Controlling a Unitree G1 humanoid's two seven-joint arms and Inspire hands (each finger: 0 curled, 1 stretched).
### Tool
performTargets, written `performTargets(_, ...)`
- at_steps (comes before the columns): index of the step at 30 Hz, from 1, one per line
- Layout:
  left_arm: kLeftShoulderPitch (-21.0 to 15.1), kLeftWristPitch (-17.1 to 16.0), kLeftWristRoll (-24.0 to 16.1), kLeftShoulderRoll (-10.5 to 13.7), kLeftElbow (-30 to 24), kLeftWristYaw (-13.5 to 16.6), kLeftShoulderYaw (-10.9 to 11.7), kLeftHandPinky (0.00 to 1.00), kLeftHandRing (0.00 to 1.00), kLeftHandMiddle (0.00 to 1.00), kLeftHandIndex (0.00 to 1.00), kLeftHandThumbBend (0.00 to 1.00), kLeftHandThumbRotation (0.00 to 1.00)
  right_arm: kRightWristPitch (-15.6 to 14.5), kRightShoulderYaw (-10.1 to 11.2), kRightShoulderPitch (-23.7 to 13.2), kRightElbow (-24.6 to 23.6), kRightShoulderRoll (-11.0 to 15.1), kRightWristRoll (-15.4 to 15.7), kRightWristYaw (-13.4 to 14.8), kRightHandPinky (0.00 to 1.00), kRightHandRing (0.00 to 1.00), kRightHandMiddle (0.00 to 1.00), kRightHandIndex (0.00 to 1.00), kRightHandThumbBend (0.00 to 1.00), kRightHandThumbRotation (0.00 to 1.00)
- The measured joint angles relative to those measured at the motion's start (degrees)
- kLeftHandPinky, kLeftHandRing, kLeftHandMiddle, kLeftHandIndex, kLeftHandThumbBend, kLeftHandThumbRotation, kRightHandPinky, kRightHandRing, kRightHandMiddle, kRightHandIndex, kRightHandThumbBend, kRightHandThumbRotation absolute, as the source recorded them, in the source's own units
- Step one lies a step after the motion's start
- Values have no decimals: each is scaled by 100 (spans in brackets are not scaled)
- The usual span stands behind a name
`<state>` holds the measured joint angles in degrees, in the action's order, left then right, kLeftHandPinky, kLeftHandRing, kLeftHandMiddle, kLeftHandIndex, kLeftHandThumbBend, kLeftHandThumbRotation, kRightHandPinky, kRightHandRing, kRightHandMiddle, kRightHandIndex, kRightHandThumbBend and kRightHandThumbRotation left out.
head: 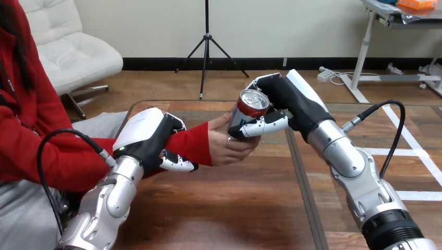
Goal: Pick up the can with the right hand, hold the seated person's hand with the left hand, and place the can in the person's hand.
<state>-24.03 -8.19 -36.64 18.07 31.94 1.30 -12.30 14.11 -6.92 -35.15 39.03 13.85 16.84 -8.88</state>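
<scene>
1. Wooden table [234,208] out front, brown grain, rounded far-left corner in sight
2. Dark strip [305,192] runs near to far across the wood, right of centre
3. White lines [417,148] cross the wood right of that strip

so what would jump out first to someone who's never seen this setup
Mid-view, above the wooden table, the robot's right hand has its fingers curled round a can, holding it against the person's hand, which cups it from below. At lower left, the left hand is clamped round the person's wrist, over a red sleeve.
</scene>
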Motion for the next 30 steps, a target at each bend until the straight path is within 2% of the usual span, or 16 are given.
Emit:
performTargets(10, 0, 0, 1, 0, -1, 0, 0, 22, 27, 35, 35, 59, 0, -37, 0, 0, 0, -1, 0, -6, 38, 45, 48, 50, 81, 0)
performTargets(18, 0, 0, 1, 0, -1, 0, 3, 22, 28, 35, 35, 60, 0, -105, 0, 0, 0, -2, -8, -43, 41, 48, 51, 53, 81, 1)
performTargets(30, 1, 0, 1, 3, -1, 0, 8, 28, 34, 39, 40, 69, 1, -202, 1, 0, 0, 1, -13, -126, 44, 51, 55, 58, 80, 11)
